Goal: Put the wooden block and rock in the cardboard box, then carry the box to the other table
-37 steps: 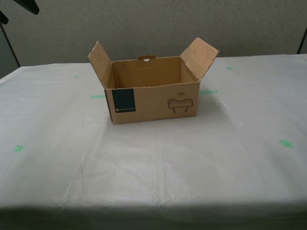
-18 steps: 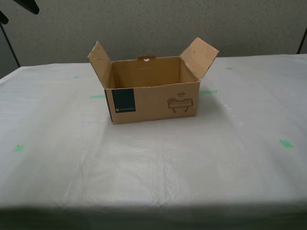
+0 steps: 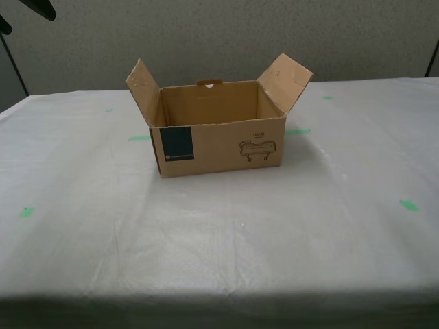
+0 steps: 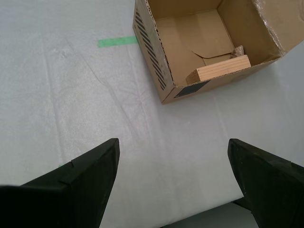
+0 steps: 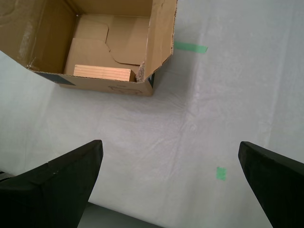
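- Cardboard box [image 3: 216, 130] sat on the white-clothed table [image 3: 219, 240] with the wooden block [image 4: 223, 69] and rock [image 4: 237, 50] inside.
- My first claw [image 5: 171, 183] and second claw [image 4: 173, 183] hung spread, empty, on the near side.
- Closing carelessly could have crushed its thin walls.

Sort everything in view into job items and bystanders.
Job: box; block and rock, both inside the box; white-covered table under it.
Bystanders: green tape marks; grey wall.

Print on the cardboard box [image 3: 219, 140] and its dark blue label [image 3: 176, 144] is too small to read.
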{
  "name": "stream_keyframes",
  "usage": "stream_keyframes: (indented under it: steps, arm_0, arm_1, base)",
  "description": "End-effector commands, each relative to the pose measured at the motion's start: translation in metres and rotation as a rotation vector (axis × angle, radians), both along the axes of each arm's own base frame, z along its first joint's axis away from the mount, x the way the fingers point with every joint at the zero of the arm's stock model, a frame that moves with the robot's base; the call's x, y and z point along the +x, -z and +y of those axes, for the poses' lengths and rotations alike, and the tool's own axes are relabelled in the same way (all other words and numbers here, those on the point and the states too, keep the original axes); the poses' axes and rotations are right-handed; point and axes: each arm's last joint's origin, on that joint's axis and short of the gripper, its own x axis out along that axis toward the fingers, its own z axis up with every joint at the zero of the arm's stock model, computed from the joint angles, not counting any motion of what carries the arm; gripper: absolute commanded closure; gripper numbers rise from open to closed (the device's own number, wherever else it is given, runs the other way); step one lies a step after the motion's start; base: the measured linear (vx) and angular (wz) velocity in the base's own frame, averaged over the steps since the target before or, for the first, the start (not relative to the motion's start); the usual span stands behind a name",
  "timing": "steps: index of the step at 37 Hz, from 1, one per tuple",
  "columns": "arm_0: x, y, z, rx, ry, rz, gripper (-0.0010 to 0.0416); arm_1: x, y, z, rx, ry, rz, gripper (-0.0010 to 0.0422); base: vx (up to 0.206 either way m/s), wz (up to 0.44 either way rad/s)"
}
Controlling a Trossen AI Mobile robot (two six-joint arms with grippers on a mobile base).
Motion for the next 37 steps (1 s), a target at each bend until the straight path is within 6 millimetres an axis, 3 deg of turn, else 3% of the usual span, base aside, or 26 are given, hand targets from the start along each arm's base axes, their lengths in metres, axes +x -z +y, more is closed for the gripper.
stream_keyframes:
  steps: [1, 37]
  arm_0:
    - [0.0000, -0.0002, -0.0002, -0.002, 0.006, -0.002, 0.0007]
    - [0.0001, -0.0002, -0.0002, -0.002, 0.007, -0.002, 0.0007]
  arm_1:
    - [0.0001, -0.0001, 0.0000, 0.002, 0.000, -0.001, 0.0103]
    - [0.0001, -0.0001, 0.0000, 0.002, 0.000, -0.001, 0.0103]
  base:
    - [0.000, 0.000]
    - [0.000, 0.000]
